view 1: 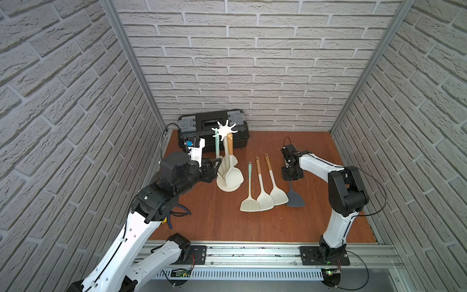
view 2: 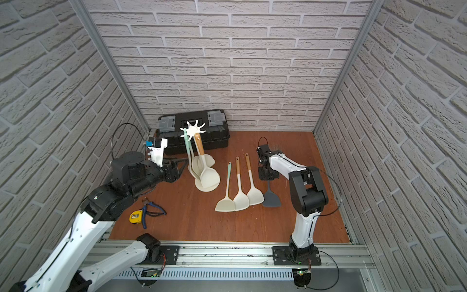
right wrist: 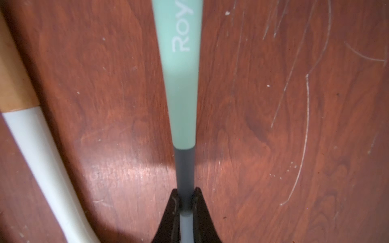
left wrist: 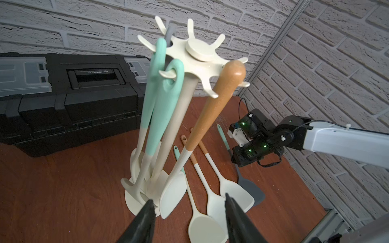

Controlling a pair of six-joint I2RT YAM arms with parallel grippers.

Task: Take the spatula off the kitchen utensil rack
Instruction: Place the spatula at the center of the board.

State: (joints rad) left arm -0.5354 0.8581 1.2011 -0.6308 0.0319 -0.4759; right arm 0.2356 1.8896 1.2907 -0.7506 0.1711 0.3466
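- Red-brown wooden tabletop [view 1: 227,222] under both my arms, grey brick walls [view 1: 252,63] on three sides.
- My left gripper [left wrist: 189,199]: jaws spread, nothing between them. It hovers high, just beside the kitchen utensil rack [left wrist: 179,48].
- My right gripper [right wrist: 185,190]: pressed shut on the thin neck of the grey spatula [view 1: 295,199], whose blade lies on the table, well apart from the rack.
- Rack stands upright in front of the black toolbox [view 1: 202,118]. The orange-handled spatula [left wrist: 212,103] hangs from a prong, blade down by the base, nearest my left jaws. Mint-handled utensils [left wrist: 162,105] hang beside it.
- Three cream spatulas [view 1: 264,201] lie in a row between the rack and the grey one.
- Step, as I read it: the grey one is being laid down, and the left lines up on the rack.
- Next move calls for closing on the orange-handled spatula's neck, then lifting until its loop clears the prong without tipping the rack.
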